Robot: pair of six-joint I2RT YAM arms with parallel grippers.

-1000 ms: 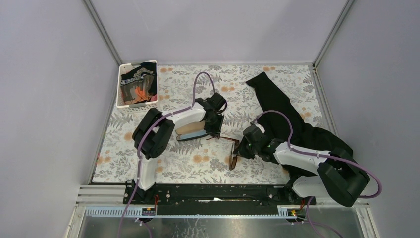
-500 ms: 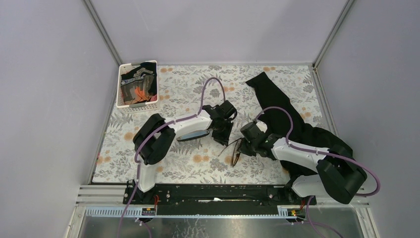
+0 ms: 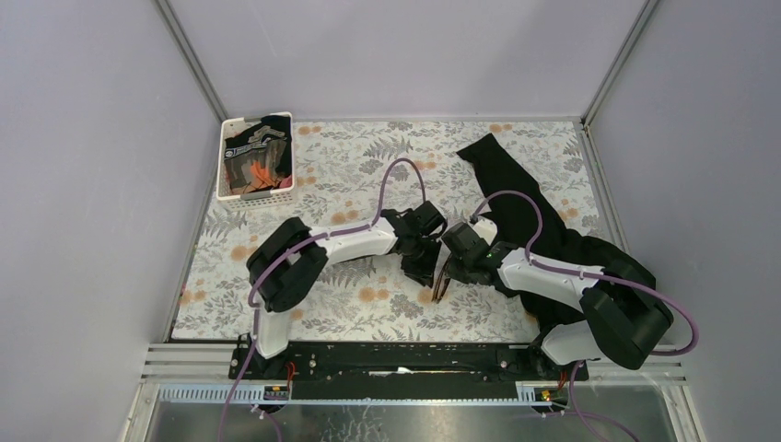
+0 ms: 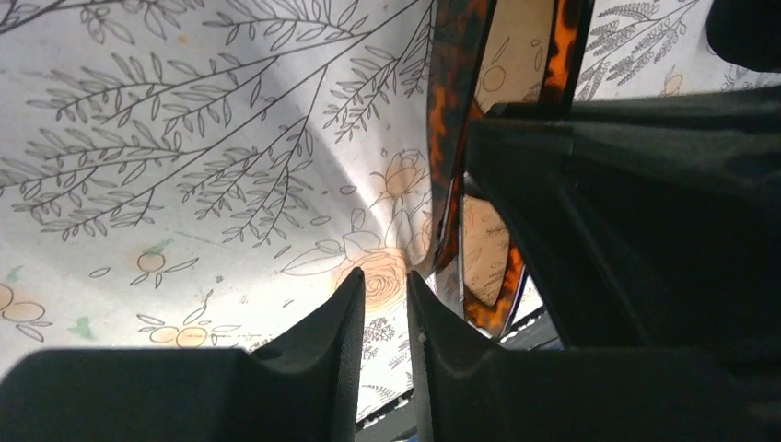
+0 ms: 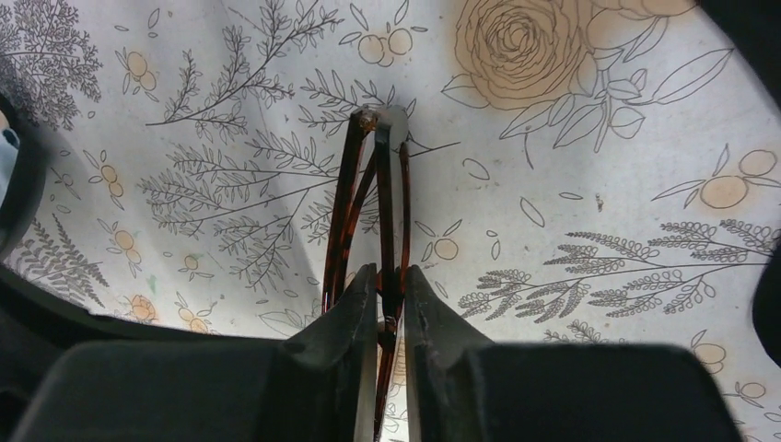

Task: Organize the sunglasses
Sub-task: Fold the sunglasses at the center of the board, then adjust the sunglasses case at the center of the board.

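Note:
The sunglasses (image 3: 439, 287) stand on edge at the table's middle, with an amber-brown tortoise frame. In the right wrist view the sunglasses (image 5: 384, 184) look folded, arms close against the front. My right gripper (image 3: 449, 268) is shut on them; its fingertips (image 5: 364, 285) pinch the thin frame in the right wrist view, where the gripper (image 5: 391, 271) points down at the cloth. My left gripper (image 3: 425, 267) sits just left of the sunglasses, touching or nearly so. In the left wrist view it (image 4: 382, 278) is slightly open and empty, with the frame (image 4: 447, 120) just to its right.
A white basket (image 3: 224, 184) of dark clothes stands at the back left. A black garment (image 3: 516, 193) lies along the right side under the right arm. A floral cloth (image 3: 350, 304) covers the table. The glasses case and blue cloth are hidden.
My left gripper swung right, from the case to beside the sunglasses. My right gripper moved slightly back with the sunglasses. The open arm of the sunglasses is now folded in.

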